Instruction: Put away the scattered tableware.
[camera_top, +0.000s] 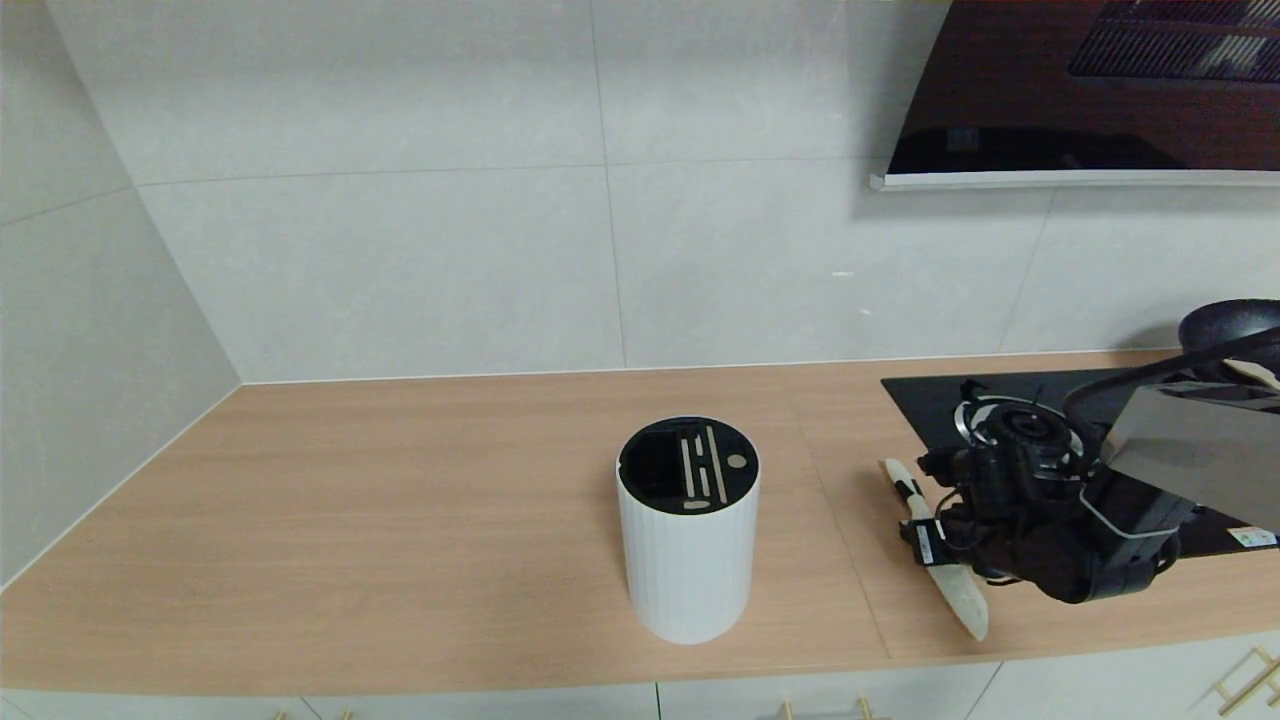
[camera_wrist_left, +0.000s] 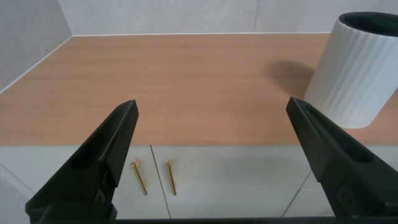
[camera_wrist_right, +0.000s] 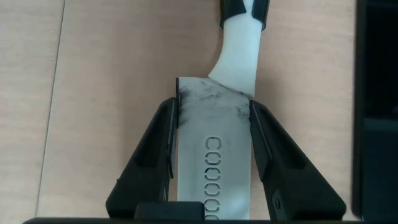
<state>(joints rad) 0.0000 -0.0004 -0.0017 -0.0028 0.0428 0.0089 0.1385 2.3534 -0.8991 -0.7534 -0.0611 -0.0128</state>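
White ceramic knife (camera_top: 965, 600) lies flat on the wooden counter (camera_top: 400, 520), well right of the ribbed knife block (camera_top: 688, 540). Its long axis runs front to back, and the right gripper (camera_top: 930, 535) is on it.

Left wrist view: left gripper (camera_wrist_left: 211, 106) is spread and empty, left of the block.

Right wrist view: the fingers are clamped on the blade's edges — blade smudged grey.

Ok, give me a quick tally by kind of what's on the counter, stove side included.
Knife: 1, white, lying flat beside the cooktop, right hand closed on its blade
Utensil holder: 1, white, upright
Cooktop: 1, black
Dark pan: 1, at the far right edge
Total: 4
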